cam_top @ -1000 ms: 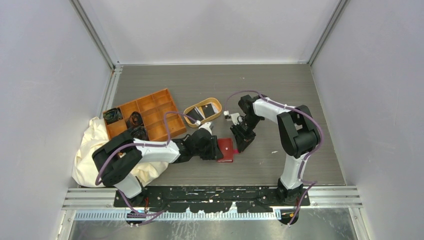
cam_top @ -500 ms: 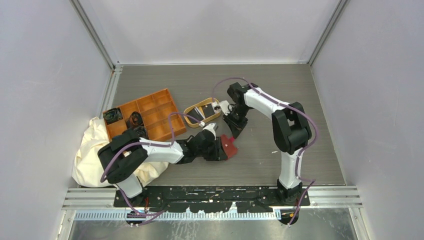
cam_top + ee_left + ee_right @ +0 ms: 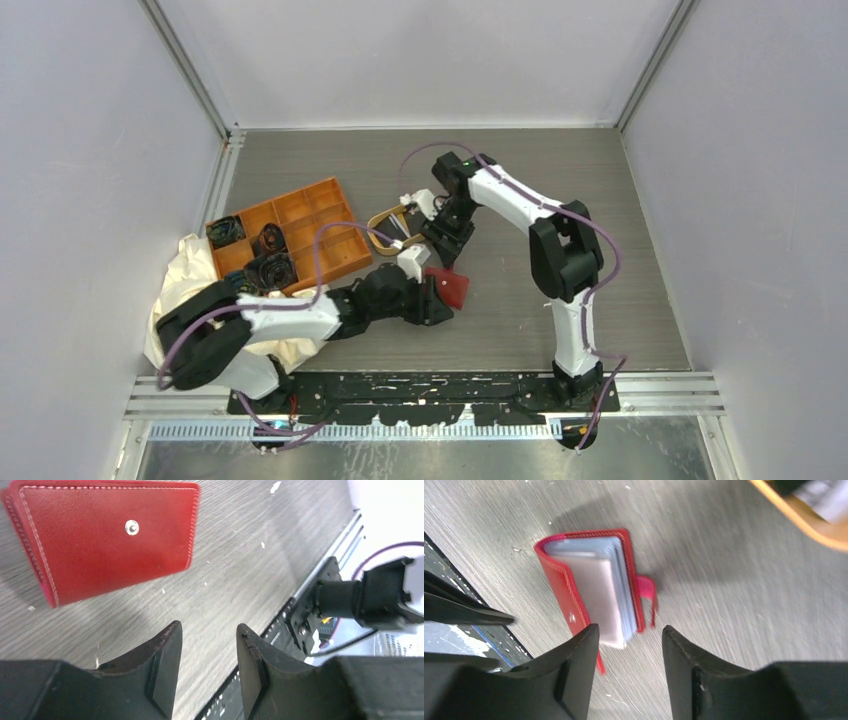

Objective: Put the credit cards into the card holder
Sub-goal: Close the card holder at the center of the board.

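Left jaws spread, nothing between them, low over the counter (image 3: 260,555). Right jaws also spread and empty, held above the counter. The card holder (image 3: 105,535) lies just ahead of the left jaws and off to one side, not touching them, red outer cover facing up with the metal snap stud showing. From the right wrist view it sits beyond the right jaws and apart from them, seen through the gap between the fingers. It is half open, grey-clear sleeves fanned out between the two red covers, and the snap tab sticks out on the side away from the spine. No card is visible in the sleeves, though that view is a bit blurred. Farther out past the right jaws is the oval tan dish (image 3: 804,520), with the credit cards (image 3: 824,492) inside it, blurred, count cannot tell. In the top view the right arm covers only the right end of the dish, and the holder sits between the two sets of jaws, nearer the left. Beyond the left arm is the orange compartment tray (image 3: 300,225), dark items in its near-left compartments. A cream cloth (image 3: 185,285) is bunched beside the tray, under the left arm.
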